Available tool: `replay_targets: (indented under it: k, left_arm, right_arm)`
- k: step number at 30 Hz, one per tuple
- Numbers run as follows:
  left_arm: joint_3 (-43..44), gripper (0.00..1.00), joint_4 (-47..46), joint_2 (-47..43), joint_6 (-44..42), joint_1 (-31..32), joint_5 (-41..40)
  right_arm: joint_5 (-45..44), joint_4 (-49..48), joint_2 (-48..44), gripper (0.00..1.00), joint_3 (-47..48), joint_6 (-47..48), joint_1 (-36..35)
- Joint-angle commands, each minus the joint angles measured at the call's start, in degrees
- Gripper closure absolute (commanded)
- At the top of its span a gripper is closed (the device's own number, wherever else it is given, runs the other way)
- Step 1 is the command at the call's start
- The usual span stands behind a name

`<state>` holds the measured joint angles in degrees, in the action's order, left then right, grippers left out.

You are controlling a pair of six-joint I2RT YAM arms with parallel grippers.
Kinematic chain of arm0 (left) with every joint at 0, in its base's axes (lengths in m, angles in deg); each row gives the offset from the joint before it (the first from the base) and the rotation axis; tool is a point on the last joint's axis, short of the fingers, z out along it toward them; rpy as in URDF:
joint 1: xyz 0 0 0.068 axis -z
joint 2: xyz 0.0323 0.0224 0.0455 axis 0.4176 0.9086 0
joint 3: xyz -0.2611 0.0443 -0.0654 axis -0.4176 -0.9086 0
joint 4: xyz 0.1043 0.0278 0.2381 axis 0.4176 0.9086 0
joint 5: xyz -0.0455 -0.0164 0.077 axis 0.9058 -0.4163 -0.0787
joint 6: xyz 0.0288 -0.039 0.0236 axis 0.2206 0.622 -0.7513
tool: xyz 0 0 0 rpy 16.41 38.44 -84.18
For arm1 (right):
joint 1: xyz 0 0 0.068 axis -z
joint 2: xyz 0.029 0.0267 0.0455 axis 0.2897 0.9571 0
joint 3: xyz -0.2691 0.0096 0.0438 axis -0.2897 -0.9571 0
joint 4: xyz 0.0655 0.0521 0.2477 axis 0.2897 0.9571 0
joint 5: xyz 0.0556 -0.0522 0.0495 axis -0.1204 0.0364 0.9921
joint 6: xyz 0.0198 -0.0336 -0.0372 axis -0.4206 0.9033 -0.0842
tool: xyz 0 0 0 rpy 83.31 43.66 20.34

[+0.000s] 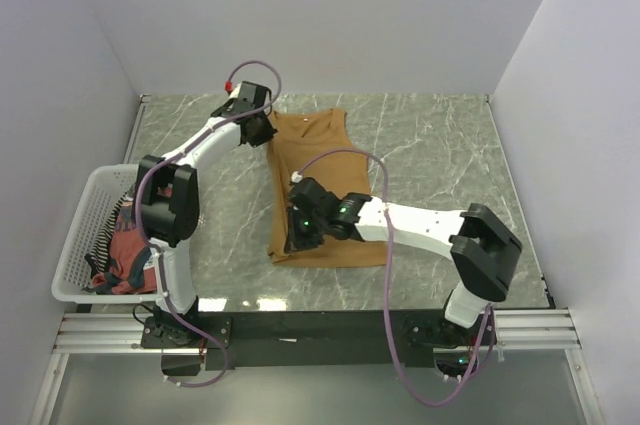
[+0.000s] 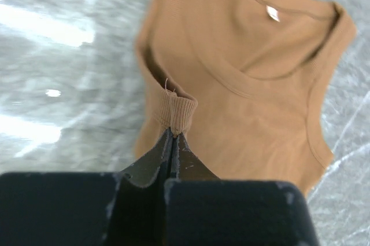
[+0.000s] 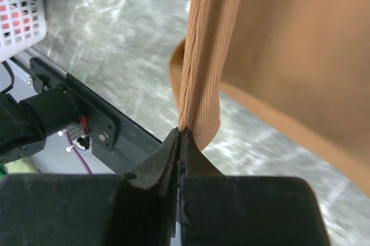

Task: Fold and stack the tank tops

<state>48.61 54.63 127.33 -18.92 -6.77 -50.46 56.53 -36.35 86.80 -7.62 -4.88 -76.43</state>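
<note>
1. As I scan from the far left of the top view: white mesh basket (image 1: 75, 245), w/ rust-red tank top (image 1: 125, 257) bunched inside and striped tank top (image 1: 122, 207) just above it.
2. Upper centre-left: left claw (image 1: 262, 131) is pinched shut on the ribbed armhole edge of the tan tank top (image 1: 325, 185).
3. Lower centre: right claw (image 1: 298, 237) is clamped tight on the tan top's hem edge, w/ fabric gathered into a fold at the tips.
4. Centre: rest of tan top lies spread on the marble table (image 1: 440, 145), neck twd top of frame, hem twd bottom.
</note>
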Motion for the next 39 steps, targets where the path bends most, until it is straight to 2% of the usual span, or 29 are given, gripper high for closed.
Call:
replay_targets:
  k: [1, 7, 16, 21, 31, 35, 39]
  left_arm:
    - [5.14, 0.99, 0.32, 3.11, -0.26, 1.86, -2.23]
    - [10.42, 0.99, 2.17, 7.59, -0.52, 5.20, -2.32]
    - [11.22, 0.99, 1.47, 10.93, -0.87, 8.19, -1.71]
    - [10.08, 1.00, 0.68, 10.76, -0.61, 8.46, -1.53]
    - [9.90, 0.99, 1.91, 7.16, -0.44, 6.00, -3.03]
    - [4.45, 0.99, 0.50, 2.16, 1.06, 1.52, -2.24]
    - [-3.10, 0.96, -1.43, -2.42, 1.59, -2.52, -1.18]
  right_arm:
    - [1.90, -2.88, -4.31, 1.00, -4.69, -0.84, 1.05]
    - [2.69, -5.78, -8.09, 1.00, -11.72, -1.55, 2.81]
    - [2.43, -10.26, -11.08, 1.00, -20.96, -2.52, 4.92]
    - [1.81, -11.14, -10.82, 1.00, -21.94, -2.52, 5.10]
    - [-2.49, -3.68, -13.54, 1.00, -13.78, 0.30, 3.26]
    - [-3.02, -2.18, -7.14, 1.00, -6.31, 0.56, -0.95]
    - [-2.15, -1.13, 2.52, 1.00, 5.97, 1.35, -5.43]
